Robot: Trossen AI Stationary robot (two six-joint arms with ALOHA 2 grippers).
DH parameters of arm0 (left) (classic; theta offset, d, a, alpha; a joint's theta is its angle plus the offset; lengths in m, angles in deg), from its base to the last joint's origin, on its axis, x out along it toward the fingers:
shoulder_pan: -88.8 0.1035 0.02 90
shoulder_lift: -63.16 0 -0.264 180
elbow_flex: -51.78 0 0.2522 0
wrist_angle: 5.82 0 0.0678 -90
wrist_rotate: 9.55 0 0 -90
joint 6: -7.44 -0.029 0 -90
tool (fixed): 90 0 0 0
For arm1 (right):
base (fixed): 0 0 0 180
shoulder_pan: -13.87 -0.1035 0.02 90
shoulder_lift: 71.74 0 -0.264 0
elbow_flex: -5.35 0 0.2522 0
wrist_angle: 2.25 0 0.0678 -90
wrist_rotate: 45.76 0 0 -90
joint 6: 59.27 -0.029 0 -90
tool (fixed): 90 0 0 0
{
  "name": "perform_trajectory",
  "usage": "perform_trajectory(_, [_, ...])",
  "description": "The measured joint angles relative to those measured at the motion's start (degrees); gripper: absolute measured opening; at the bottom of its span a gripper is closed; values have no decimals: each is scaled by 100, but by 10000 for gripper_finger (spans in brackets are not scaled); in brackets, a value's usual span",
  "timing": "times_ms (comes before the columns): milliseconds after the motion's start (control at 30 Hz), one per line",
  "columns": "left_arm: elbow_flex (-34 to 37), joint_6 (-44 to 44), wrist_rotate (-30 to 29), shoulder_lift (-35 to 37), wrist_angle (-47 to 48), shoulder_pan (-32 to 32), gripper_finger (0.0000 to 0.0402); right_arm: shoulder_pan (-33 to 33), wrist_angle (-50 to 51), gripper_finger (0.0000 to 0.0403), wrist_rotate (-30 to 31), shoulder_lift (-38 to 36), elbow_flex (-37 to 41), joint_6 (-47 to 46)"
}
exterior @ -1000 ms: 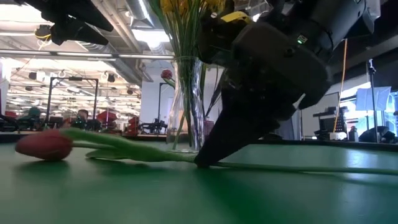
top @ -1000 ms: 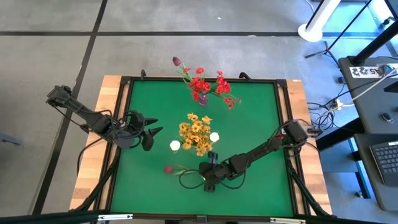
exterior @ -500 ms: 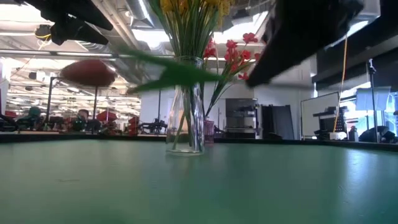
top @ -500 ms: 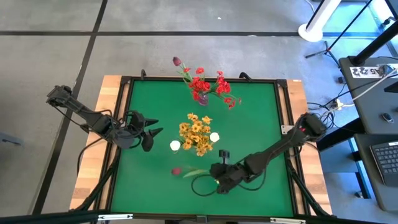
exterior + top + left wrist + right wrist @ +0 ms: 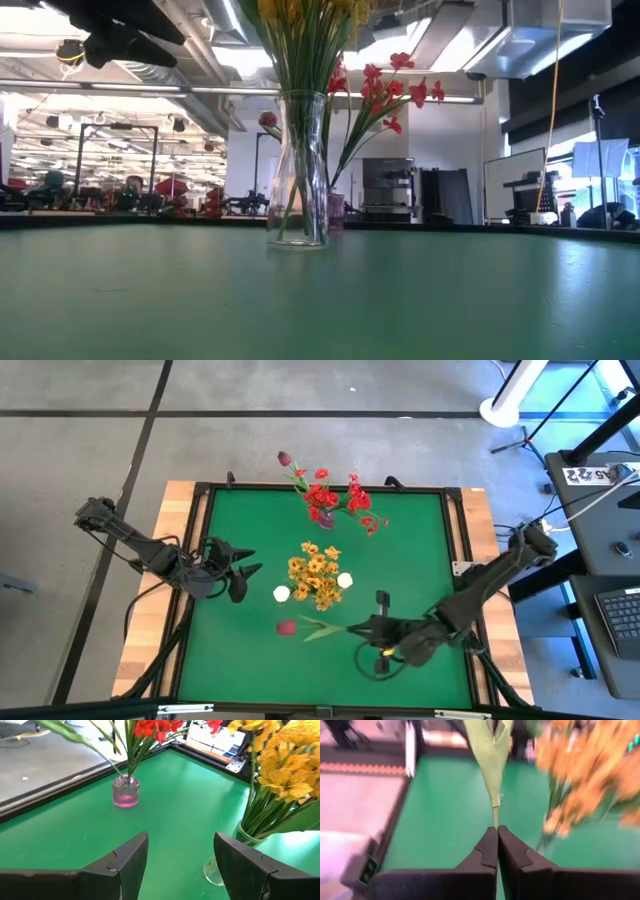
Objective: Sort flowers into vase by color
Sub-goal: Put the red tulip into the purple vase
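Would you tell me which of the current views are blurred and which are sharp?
Right wrist view: motion-smeared, the yellow flowers streaked, though the right gripper pinching the green stem reads clearly. Left wrist view: sharp on the pink vase. Low view: clear vase crisp.

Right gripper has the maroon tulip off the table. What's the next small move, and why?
Probably carry the maroon tulip toward the pink vase: the right gripper is shut on its stem, and that vase holds the red flowers.

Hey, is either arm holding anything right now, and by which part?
The right tool is shut on the maroon tulip, pinching its green stem. The left tool is open and empty.
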Motion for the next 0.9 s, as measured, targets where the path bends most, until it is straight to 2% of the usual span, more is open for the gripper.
perform_trajectory(133, [0,-160,-2,-1,-56,0,219,-125,-763,0,-56,-446,-2,862])
perform_trajectory(333, [0,-278,-111,0,-177,-2,219,-255,-2290,0,-169,-945,-11,2632])
perform_trajectory(467, [-87,-1101,-294,4,-742,0,219,-189,-2643,0,17,-1245,-11,3569])
perform_trajectory(633, [-521,-2322,-397,5,-1385,36,219,363,-2678,0,484,-1575,21,4104])
perform_trajectory(700, [-655,-2793,-401,3,-1668,101,219,776,-2628,0,166,-1683,139,4080])
perform_trajectory(900, [-820,-3801,-259,4,-2252,416,219,2398,-2589,0,-1659,-2068,584,3348])
